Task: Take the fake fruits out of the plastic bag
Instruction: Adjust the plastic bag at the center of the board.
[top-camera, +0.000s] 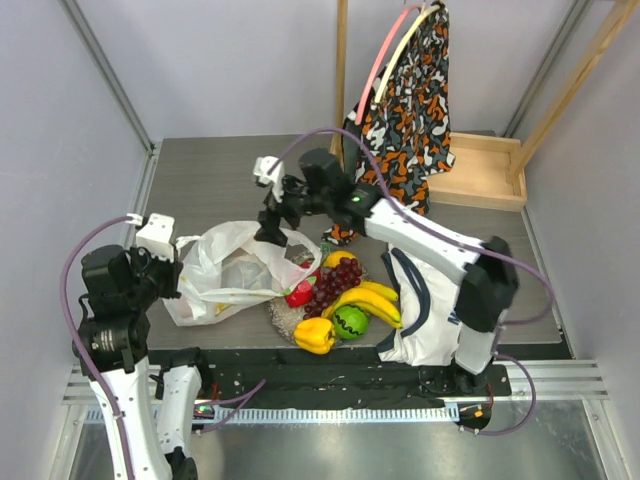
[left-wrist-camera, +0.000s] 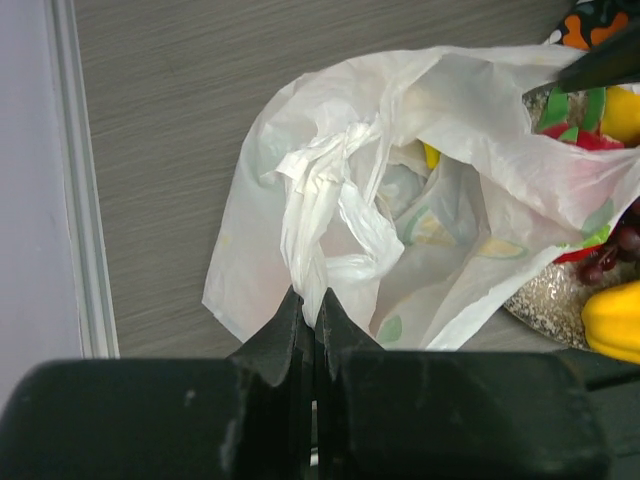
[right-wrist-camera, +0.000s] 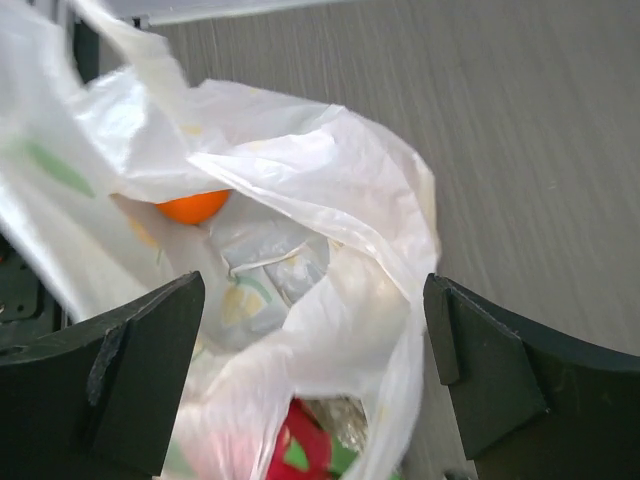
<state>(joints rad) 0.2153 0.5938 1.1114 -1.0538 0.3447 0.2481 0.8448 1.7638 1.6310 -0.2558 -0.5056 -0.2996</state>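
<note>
The plastic bag (top-camera: 232, 268) lies crumpled on the table's left half, its mouth facing right. My left gripper (left-wrist-camera: 312, 300) is shut on the bag's twisted handle (left-wrist-camera: 322, 215) at its left end. My right gripper (right-wrist-camera: 315, 340) hangs wide open over the bag's right rim, with white film between the jaws but not pinched. An orange (right-wrist-camera: 193, 206) shows inside the bag. Outside, by the mouth, lie a red fruit (top-camera: 299, 293), purple grapes (top-camera: 336, 279), bananas (top-camera: 373, 301), a green ball (top-camera: 350, 321) and a yellow pepper (top-camera: 315, 336).
An orange-black patterned cloth bag (top-camera: 412, 105) hangs from a wooden stand (top-camera: 487, 172) at the back right. A white tote bag with navy handles (top-camera: 425, 315) lies beside the fruits, near my right arm's base. A speckled mat (top-camera: 284, 318) sits under the fruit pile.
</note>
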